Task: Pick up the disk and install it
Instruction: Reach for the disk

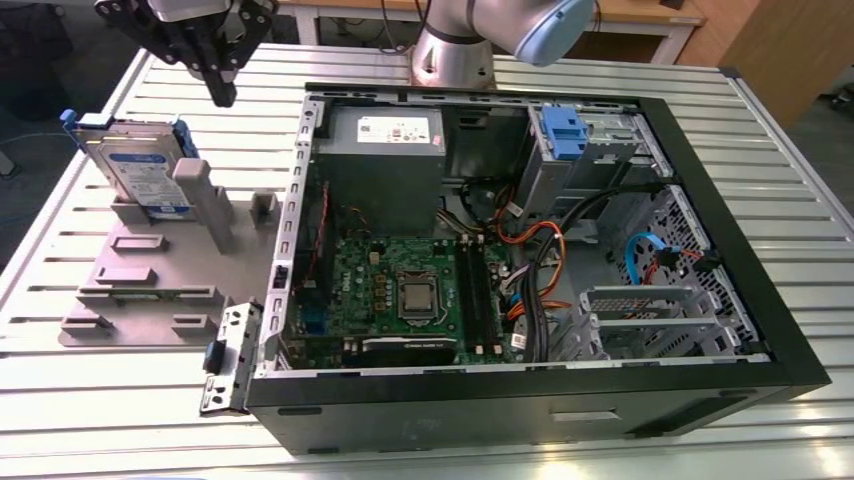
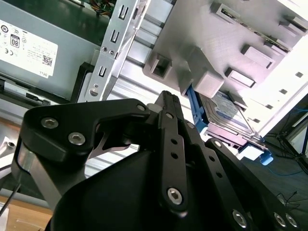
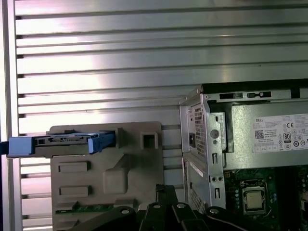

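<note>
Tabletop (image 1: 747, 110) — one disk (image 1: 140, 170), one gripper (image 1: 220, 92)

The silver-grey tubular robot arm (image 1: 451, 55) with its pale blue joint cap (image 1: 554, 28) rises at twelve o'clock in the exterior view. Its black two-finger linkage gripper (image 1: 222, 92) hangs at about eleven o'clock, out toward nine o'clock from the arm's column, and points down toward six o'clock. The jaws are pressed together to a single narrow tip with nothing between them. In both wrist views the black bolted finger links (image 2: 171, 159) (image 3: 163, 199) lie side by side, closed up.
</note>
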Controlling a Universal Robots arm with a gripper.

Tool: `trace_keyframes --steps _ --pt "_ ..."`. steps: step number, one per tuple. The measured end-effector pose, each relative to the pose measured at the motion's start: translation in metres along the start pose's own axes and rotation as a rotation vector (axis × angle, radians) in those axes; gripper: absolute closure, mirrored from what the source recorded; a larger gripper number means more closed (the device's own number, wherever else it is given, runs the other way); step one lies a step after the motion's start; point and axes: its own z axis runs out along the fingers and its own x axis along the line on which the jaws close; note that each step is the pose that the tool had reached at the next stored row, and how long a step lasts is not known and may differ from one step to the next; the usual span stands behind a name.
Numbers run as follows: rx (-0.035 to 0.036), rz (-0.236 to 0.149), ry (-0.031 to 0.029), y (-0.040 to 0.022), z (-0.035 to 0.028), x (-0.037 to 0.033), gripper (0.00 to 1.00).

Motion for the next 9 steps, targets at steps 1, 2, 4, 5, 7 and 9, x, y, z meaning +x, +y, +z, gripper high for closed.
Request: trace_keyframes --steps 1,2,4,5,7,9 --pt "0.0000 0.000 0.0000 0.0000 0.0000 0.0005 0.89" --pt "0.0000 0.000 0.0000 -0.0001 0.0000 0.0009 0.89" --pt "0.0000 0.000 0.0000 -0.0001 0.0000 0.0009 0.89" --pt "0.0000 0.000 0.0000 -0.0001 0.0000 0.0010 0.89" --pt "0.0000 0.000 0.0000 -0.0001 -0.0001 0.0010 0.89" --pt "0.0000 0.000 0.0000 -0.0001 -0.0001 0.0015 0.89"
